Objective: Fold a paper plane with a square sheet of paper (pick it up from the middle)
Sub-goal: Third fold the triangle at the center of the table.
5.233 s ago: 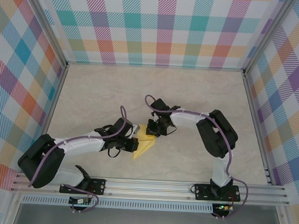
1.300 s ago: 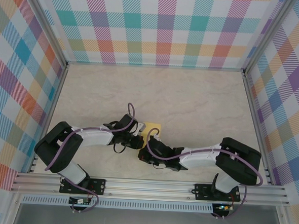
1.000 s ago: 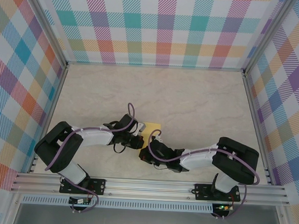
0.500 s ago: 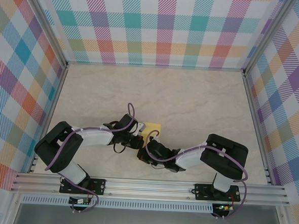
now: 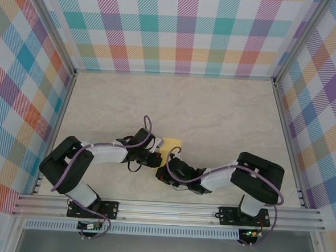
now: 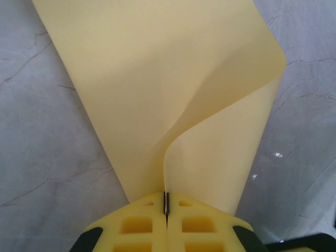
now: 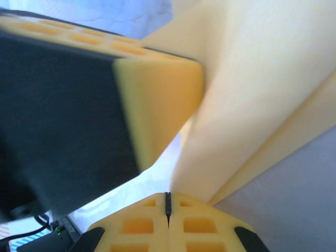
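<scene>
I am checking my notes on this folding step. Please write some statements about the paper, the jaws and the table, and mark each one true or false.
1. The left jaws are shut on the yellow paper sheet. True.
2. The sheet lies flat on the table. False: one side of it curls over in a bend.
3. The right jaws stand wide open. False: they are shut on the sheet.
4. The table has a marbled surface. True.
</scene>
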### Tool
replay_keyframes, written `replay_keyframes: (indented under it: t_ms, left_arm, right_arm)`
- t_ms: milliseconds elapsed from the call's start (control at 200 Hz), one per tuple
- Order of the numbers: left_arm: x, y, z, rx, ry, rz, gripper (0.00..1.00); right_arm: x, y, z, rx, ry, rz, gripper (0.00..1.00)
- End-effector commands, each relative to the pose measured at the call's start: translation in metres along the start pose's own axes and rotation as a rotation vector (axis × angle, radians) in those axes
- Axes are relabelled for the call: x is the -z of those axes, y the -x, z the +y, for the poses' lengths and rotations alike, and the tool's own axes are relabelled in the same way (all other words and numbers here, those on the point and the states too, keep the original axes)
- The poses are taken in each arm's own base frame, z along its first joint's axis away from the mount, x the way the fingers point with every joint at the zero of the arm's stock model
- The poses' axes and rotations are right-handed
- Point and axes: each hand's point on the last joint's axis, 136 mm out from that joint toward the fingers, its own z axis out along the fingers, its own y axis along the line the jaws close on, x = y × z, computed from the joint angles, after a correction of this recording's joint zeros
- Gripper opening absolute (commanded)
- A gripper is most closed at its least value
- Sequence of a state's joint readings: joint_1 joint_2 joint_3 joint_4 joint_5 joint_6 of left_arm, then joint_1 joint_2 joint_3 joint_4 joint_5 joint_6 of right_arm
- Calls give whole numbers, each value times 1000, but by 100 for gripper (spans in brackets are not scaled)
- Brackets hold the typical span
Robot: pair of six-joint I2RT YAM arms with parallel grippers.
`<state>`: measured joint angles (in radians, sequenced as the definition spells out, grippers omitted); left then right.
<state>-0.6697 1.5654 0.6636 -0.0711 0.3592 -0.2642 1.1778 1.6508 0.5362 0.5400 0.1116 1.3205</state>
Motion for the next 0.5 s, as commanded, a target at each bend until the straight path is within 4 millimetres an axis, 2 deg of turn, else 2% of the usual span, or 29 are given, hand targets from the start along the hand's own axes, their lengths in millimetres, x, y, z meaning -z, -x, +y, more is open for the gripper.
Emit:
replay_keyframes:
  t_ms: [0, 240, 495]
  left_arm:
    - [-9, -23, 20, 24, 63, 83, 0]
    - [-10, -24, 20, 25, 57, 89, 0]
    - [-12, -25, 20, 26, 54, 100, 0]
  right_arm:
    - [9, 5, 7, 43, 32, -9, 0]
    - [8, 19, 0, 12, 26, -35, 0]
    - [-1, 22, -5, 8, 31, -17, 0]
